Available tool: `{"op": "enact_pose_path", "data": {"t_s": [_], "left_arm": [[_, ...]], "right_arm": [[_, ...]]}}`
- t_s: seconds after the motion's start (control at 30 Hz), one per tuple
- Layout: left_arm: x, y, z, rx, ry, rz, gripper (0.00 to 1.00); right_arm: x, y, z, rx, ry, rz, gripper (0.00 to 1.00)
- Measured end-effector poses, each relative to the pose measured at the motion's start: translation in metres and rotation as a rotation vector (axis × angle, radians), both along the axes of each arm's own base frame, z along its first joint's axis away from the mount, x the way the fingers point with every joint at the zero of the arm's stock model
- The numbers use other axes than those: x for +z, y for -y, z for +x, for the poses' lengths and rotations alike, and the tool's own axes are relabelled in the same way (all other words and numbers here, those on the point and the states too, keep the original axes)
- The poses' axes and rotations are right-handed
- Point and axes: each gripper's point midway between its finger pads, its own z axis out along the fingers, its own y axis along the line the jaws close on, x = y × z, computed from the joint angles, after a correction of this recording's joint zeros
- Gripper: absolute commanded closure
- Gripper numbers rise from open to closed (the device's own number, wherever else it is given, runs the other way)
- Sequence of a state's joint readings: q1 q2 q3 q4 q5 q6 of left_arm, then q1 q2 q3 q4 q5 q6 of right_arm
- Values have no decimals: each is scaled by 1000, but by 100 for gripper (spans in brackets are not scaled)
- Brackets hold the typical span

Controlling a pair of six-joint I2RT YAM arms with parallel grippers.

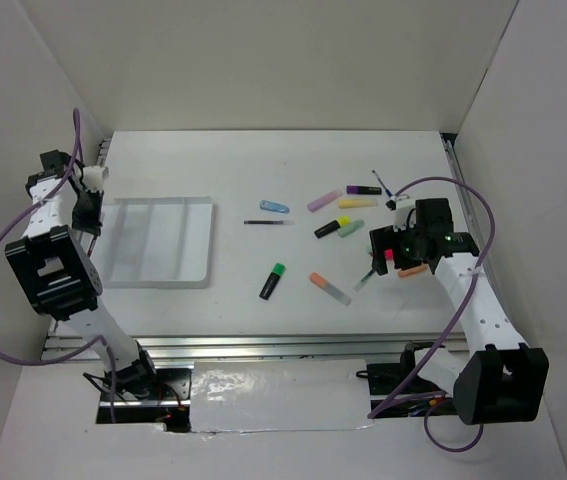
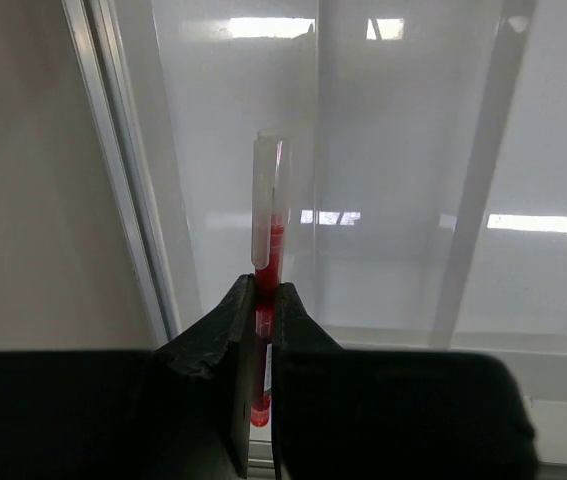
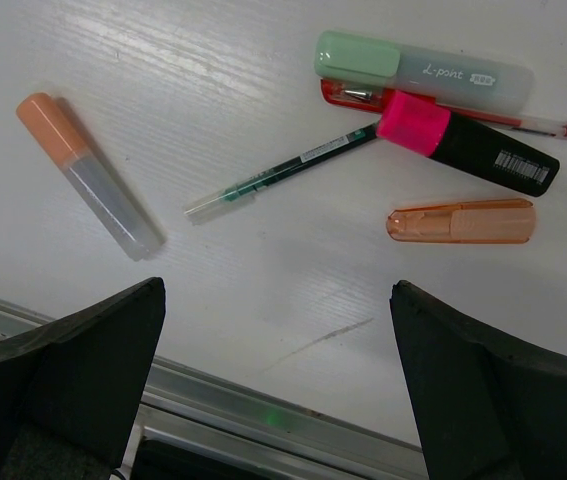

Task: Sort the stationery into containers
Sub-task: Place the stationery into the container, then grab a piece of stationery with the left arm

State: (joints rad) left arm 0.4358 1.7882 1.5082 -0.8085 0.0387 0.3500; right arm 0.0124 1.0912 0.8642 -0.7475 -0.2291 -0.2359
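My left gripper (image 2: 264, 290) is shut on a thin red pen (image 2: 268, 230) with a clear cap, which points out over the left side of the white divided tray (image 2: 393, 200). From above, that gripper (image 1: 88, 205) hangs at the tray's (image 1: 153, 240) left edge. My right gripper (image 3: 275, 290) stands open above bare table. Just beyond it lie an orange-capped clear highlighter (image 3: 88, 172), a thin green pen (image 3: 278, 172), a mint highlighter (image 3: 418, 68), a pink-capped black highlighter (image 3: 468, 143) and a pale orange highlighter (image 3: 460, 221). A red thin pen (image 3: 543, 123) lies under the mint one.
More stationery is scattered mid-table: a green-capped black highlighter (image 1: 272, 281), a blue one (image 1: 274, 207), a thin dark pen (image 1: 268, 222), lilac (image 1: 323, 201) and yellow (image 1: 356, 202) highlighters. A metal rail (image 1: 263, 347) runs along the near edge. White walls enclose the table.
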Motion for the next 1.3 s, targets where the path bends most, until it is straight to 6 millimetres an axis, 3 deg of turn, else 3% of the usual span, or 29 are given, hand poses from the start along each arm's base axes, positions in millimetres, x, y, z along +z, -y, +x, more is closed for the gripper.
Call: {"op": "enact_pose_path", "data": {"t_s": [0.4, 0.5, 0.57, 0.63, 0.7, 0.8, 0.9, 1.03, 1.1, 1.2, 1.3], "left_arm": [[-51, -12, 12, 2, -69, -14, 81], [-61, -15, 15, 5, -77, -11, 74], [-66, -17, 18, 7, -79, -7, 60], [-67, -18, 18, 7, -79, -4, 46], [-65, -18, 20, 2, -73, -7, 38], [-53, -17, 31, -8, -30, -20, 38], [-28, -3, 46, -56, 36, -75, 40], [28, 39, 75, -218, 183, -140, 45], [56, 78, 88, -342, 253, -159, 48], [83, 161, 102, -605, 330, -186, 51], [81, 239, 99, -815, 331, -228, 52]], "right_arm": [[-5, 1, 1, -2, -19, -3, 0], [-5, 1, 1, -2, -20, -4, 0], [-5, 1, 1, -2, -20, -4, 0], [-5, 1, 1, -2, -20, -4, 0], [-5, 1, 1, -2, -20, -4, 0], [-5, 1, 1, -2, -21, -4, 0], [-5, 1, 1, -2, -21, -4, 0], [-5, 1, 1, -2, -20, -4, 0], [-5, 1, 1, -2, -21, -4, 0], [-6, 1, 1, -2, -25, -4, 0], [-6, 1, 1, -3, -26, -5, 0]]}}
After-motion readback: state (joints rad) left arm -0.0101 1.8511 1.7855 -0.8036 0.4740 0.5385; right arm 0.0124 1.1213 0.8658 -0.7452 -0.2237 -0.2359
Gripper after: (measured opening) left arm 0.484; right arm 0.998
